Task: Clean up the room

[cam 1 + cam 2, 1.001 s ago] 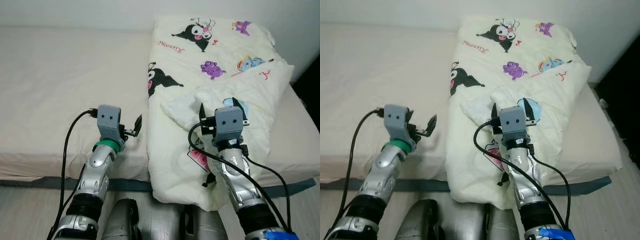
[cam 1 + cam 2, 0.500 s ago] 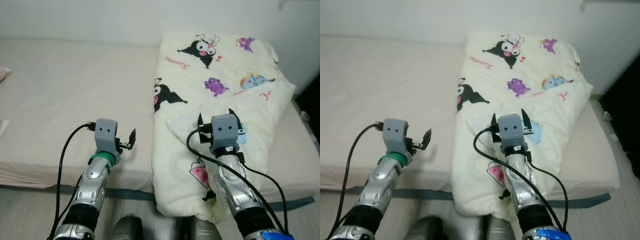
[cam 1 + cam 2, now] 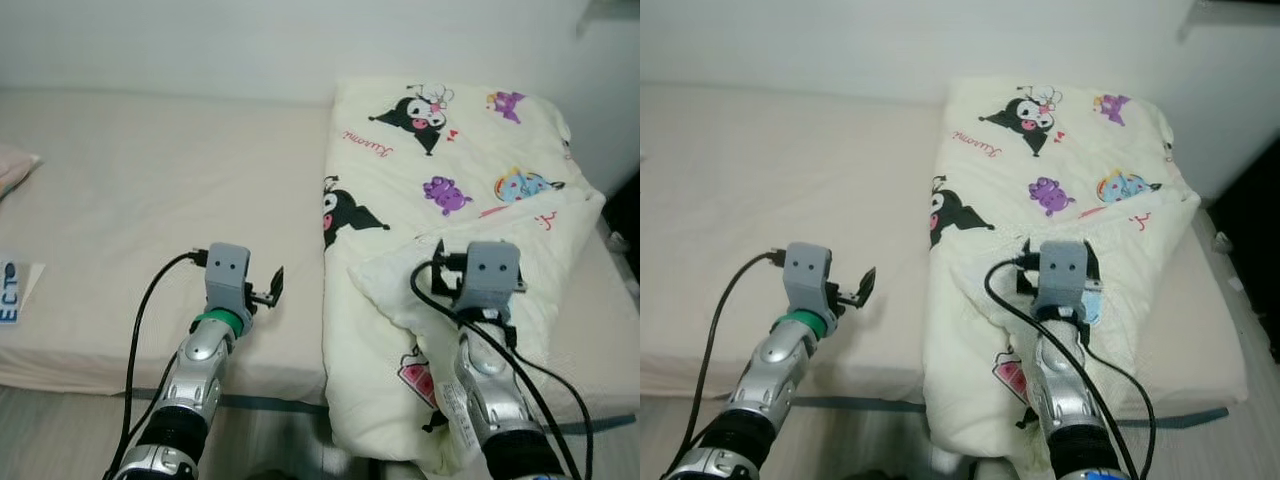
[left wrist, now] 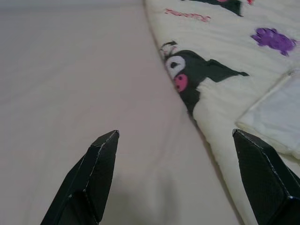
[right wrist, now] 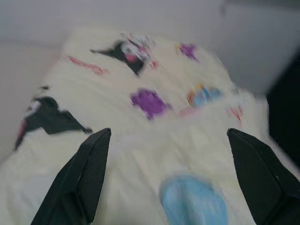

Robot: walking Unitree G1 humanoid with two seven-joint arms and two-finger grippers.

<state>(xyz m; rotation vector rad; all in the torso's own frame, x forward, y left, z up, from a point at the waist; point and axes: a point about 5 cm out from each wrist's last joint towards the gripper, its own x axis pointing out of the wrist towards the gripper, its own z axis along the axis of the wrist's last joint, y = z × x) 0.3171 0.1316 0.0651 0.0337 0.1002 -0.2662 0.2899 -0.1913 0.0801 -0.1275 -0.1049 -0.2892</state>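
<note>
1. Spanning the whole scene, the bed (image 3: 130,200) has a pale beige sheet, its near edge running in front of the robot.
2. Covering the bed's right side, the cream cartoon-print quilt (image 3: 440,150) lies folded, its near end hanging over the bed's edge.
3. Hovering over the quilt's near fold, the right hand (image 5: 168,187) has its fingers spread wide apart, holding nothing.
4. Hanging above bare sheet just left of the quilt's edge, the left hand (image 4: 176,180) is likewise spread apart and empty.
</note>
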